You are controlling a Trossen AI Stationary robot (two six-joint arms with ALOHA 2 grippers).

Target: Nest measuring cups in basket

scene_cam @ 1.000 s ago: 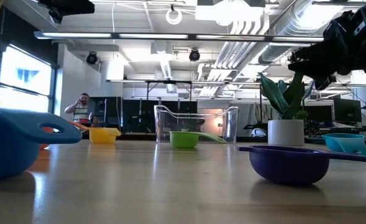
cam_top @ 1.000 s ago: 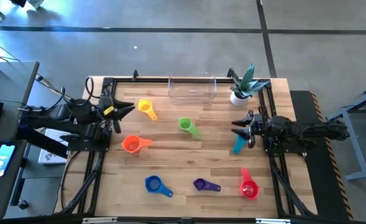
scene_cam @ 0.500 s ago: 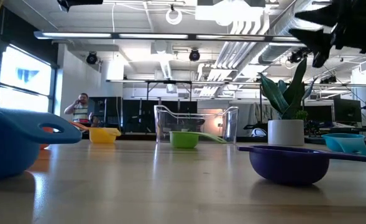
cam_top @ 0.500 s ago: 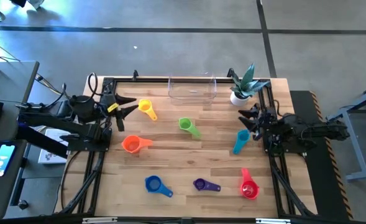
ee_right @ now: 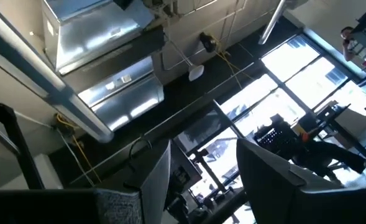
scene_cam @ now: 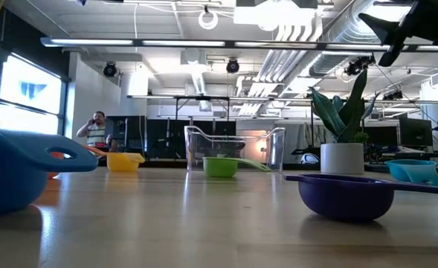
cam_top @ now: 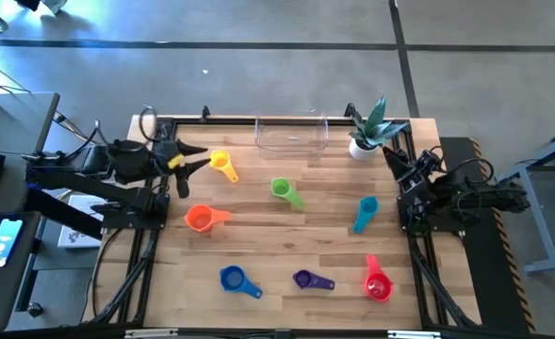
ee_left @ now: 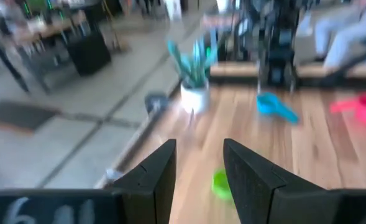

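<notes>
Left end effector (cam_top: 194,158) hovers at the bench's (cam_top: 286,245) left edge, fingers spread apart, gripping nothing, with the yellow cup (cam_top: 222,165) just beside its tips. Right end effector (cam_top: 397,162) sits at the right edge, tilted up toward the ceiling, fingers parted and empty. The clear basket (cam_top: 291,135) waits at the far edge, nothing in it. Green cup (cam_top: 285,191) lies mid-bench, orange cup (cam_top: 202,217) left, light blue cup (cam_top: 365,213) right; blue cup (cam_top: 236,280), purple cup (cam_top: 307,279) and red cup (cam_top: 377,280) line the near side.
</notes>
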